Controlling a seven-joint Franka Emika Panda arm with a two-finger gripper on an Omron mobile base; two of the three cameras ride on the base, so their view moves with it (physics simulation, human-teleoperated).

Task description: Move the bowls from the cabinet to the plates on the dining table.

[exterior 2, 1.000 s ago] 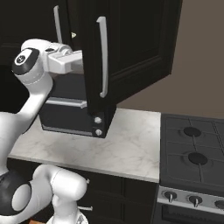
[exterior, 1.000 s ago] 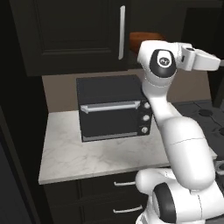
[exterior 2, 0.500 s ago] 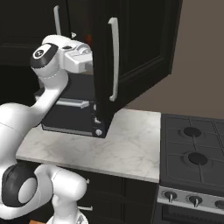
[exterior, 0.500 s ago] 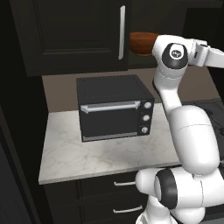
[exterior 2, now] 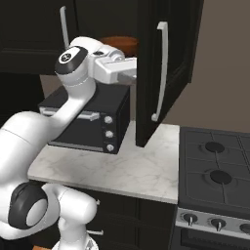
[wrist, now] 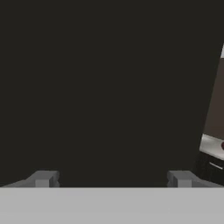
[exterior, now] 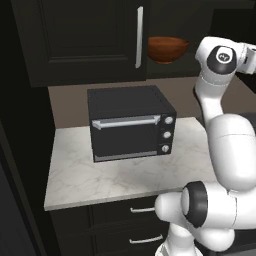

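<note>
Brown bowl (exterior: 168,49) sits inside the cabinet (exterior: 85,40), on the shelf above and right of the toaster oven (exterior: 131,123). It's glossy, wood-toned, round, upright with the mouth up; no long axis worth calling. In the right base view the bowl (exterior 2: 118,45) is only a rim and upper side behind the arm's wrist.

Cabinet is dark black-brown with panelled doors and long vertical silver bar handles (exterior: 139,36). The right base view shows the open door (exterior 2: 166,63) swung out toward the camera, edge-on over the worktop (exterior 2: 127,168); the left base view shows the shut left door instead.

Oven is a matte black box with a silver bar handle and three knobs, sitting on the grey-white marble-veined worktop (exterior: 100,175). A black stove (exterior 2: 215,171) is right of the oven, in the right base view.

Pincer (wrist: 113,179): two grey tips spread wide apart, nothing between them, facing a flat dark surface. The hand (exterior 2: 117,68) is level, just below the bowl, pointing at the open door.
</note>
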